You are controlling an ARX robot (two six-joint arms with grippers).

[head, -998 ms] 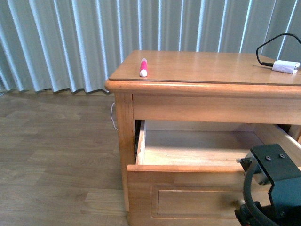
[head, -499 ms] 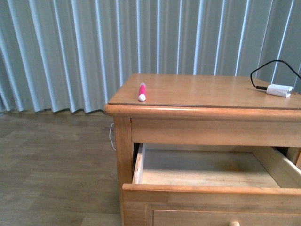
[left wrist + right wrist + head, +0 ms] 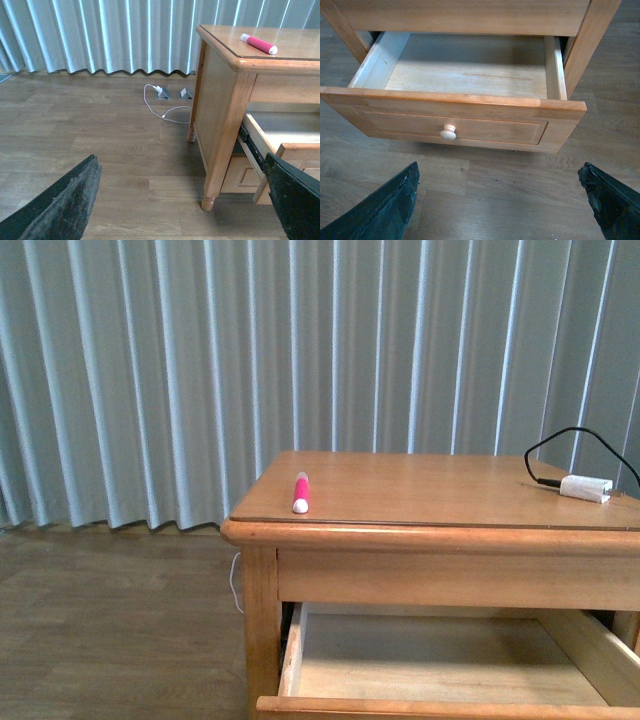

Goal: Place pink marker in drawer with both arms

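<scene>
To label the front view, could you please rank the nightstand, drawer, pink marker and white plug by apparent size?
1. nightstand
2. drawer, open and partly cut off by the frame
3. pink marker and white plug: about alike in apparent size, so not ranked

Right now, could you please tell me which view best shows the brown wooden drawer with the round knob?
Right wrist view: open drawer, inside, panel front and knob. Front view cuts off its front; left wrist catches one corner.

One pink marker (image 3: 300, 492) and one white plug (image 3: 585, 488) are lying on one nightstand (image 3: 430, 575); one drawer (image 3: 500, 129) is standing open, showing one knob (image 3: 448, 132).
</scene>
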